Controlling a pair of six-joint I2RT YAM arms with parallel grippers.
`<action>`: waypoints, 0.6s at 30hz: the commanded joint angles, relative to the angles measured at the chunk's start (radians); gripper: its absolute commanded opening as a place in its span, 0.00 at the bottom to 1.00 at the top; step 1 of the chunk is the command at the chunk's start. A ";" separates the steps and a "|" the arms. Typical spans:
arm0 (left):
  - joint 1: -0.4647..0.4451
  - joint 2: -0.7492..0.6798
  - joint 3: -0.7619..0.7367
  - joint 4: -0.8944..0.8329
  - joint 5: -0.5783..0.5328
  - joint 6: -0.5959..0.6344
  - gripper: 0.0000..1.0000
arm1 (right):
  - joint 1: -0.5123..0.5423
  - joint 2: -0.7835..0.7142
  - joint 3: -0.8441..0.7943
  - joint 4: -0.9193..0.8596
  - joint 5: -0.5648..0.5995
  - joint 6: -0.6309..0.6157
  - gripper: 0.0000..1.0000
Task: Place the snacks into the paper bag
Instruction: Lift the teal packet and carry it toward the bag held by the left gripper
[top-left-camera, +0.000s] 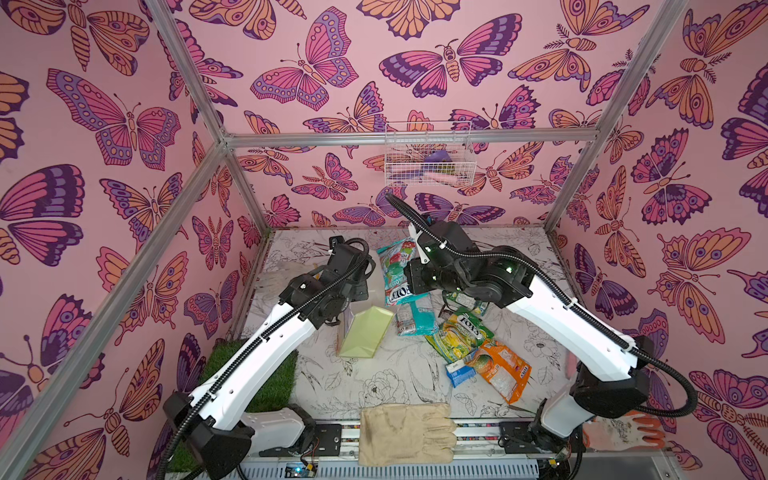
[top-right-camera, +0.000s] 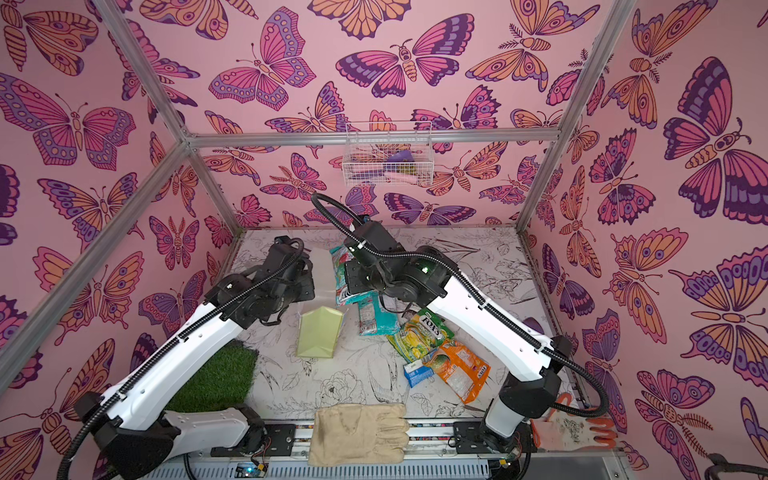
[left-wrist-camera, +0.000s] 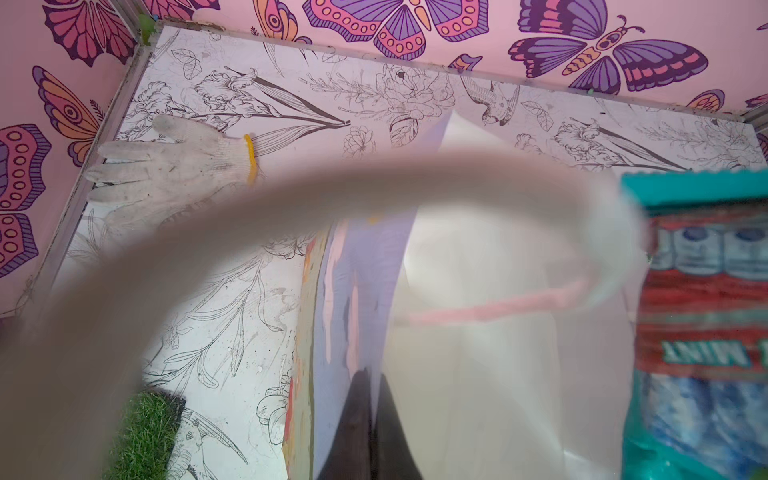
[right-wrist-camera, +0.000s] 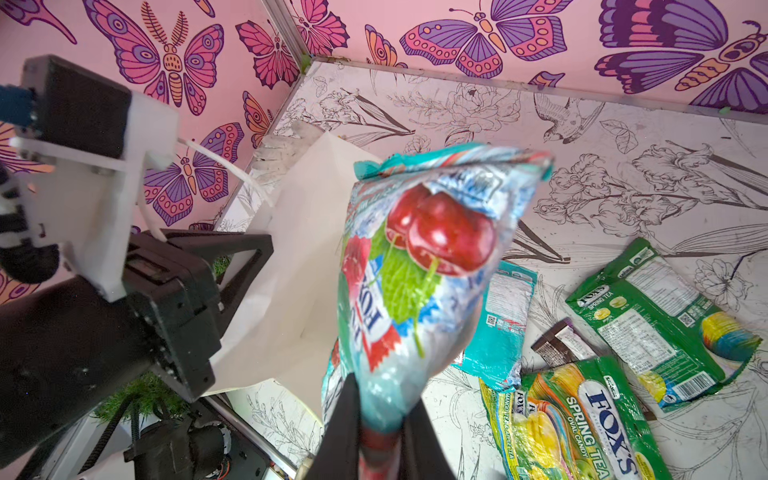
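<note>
Right now my left gripper (left-wrist-camera: 371, 384) is closed tight on the bag (top-left-camera: 365, 332). It pinches one wall at the rim, one finger inside and one outside, as the left wrist view shows. The bag stands on the worktop (top-left-camera: 386, 386), left of centre in both top views, with its mouth open and a yellow-green side panel turned toward the front edge. A blurred cord handle (left-wrist-camera: 291, 208) arcs across the left wrist view.

My right gripper (right-wrist-camera: 382, 401) is clamped on one end of the cherry packet (right-wrist-camera: 424, 257), a teal Fox's one printed with red cherries. That packet is lifted clear of the worktop and tilted, just beside the bag's mouth. I cannot tell whether any of it is over the opening.

Six more snacks lie flat on the worktop to the right of the bag. A teal packet (top-left-camera: 415, 318) is nearest the bag. A yellow-green packet (top-left-camera: 457, 336) touches an orange packet (top-left-camera: 503, 370), and a small blue packet (top-left-camera: 459, 370) sits against them both. A green packet (right-wrist-camera: 660, 316) lies partly under my right arm, and a brown bar (right-wrist-camera: 561, 340) lies between it and the teal packet.

A beige glove (top-left-camera: 407, 432) lies across the front rail, and a white knit glove (left-wrist-camera: 174, 166) lies near the back left corner.
</note>
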 joint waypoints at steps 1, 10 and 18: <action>-0.008 -0.001 -0.017 -0.010 -0.020 -0.022 0.00 | 0.009 0.010 0.009 0.008 0.031 0.013 0.02; -0.012 -0.013 -0.021 0.000 -0.017 -0.028 0.00 | 0.009 0.023 0.012 0.007 0.026 0.016 0.06; -0.011 -0.018 -0.026 0.005 -0.021 -0.027 0.00 | 0.010 0.035 0.027 0.002 0.022 0.015 0.11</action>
